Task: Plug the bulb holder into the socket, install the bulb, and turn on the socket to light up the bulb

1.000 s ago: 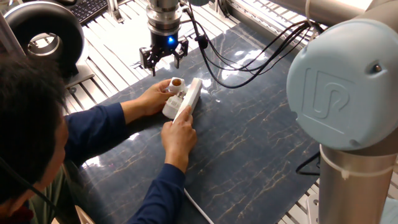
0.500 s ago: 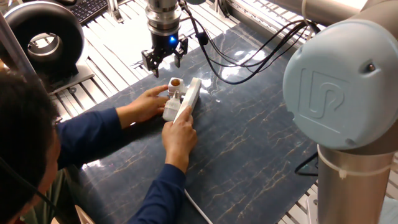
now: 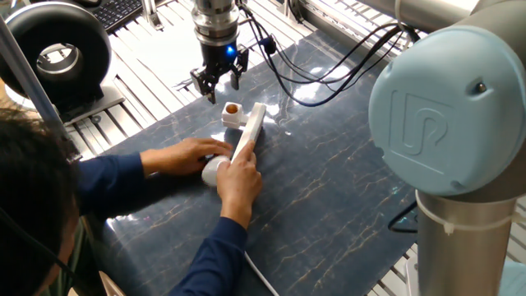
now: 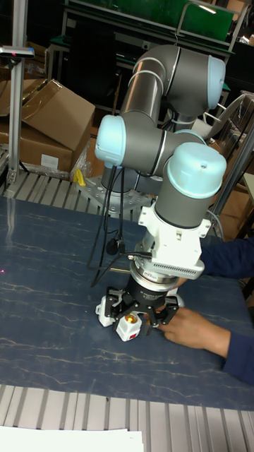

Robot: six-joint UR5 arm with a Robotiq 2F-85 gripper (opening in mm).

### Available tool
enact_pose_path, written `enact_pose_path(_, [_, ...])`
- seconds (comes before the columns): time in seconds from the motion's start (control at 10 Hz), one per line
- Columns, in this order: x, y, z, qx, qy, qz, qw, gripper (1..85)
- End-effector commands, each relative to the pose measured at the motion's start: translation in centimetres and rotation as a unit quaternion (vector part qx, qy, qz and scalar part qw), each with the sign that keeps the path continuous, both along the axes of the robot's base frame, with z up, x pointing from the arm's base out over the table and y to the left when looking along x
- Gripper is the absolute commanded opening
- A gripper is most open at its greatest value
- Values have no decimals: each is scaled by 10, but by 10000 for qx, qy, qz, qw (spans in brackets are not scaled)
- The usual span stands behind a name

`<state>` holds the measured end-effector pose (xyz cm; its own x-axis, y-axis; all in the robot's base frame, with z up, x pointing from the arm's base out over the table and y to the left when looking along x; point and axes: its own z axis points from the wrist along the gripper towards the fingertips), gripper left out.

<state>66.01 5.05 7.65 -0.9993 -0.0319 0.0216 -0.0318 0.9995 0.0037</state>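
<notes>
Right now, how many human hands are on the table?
2: one hand holds the bulb left of the socket; the other hand presses its near end. The tall view shows only one.

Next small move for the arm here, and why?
Probably hold position. The pincer hangs open above the table, just behind the bulb holder, which stands beside the far end of the socket. A person's hands rest on the socket and on the bulb, so descending now looks risky. Once they clear, lower over the holder.
</notes>
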Motion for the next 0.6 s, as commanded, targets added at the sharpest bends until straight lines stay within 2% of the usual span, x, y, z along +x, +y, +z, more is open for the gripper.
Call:
enact_pose_path(0.0, [-5,2,7,167,117,29,9998,537])
enact_pose_path(0.1, [-5,8,9,264,156,-30,9995,470])
enact_pose_path(0.2, [-4,11,12,263,188,-53,9995,410])
enact_pose_path(0.3, [-9,16,16,240,335,-173,9990,367])
enact_pose_path(0.4, [-8,23,20,268,360,-209,9988,133])
enact_pose_path(0.5, [-6,37,23,502,331,-294,9978,10])
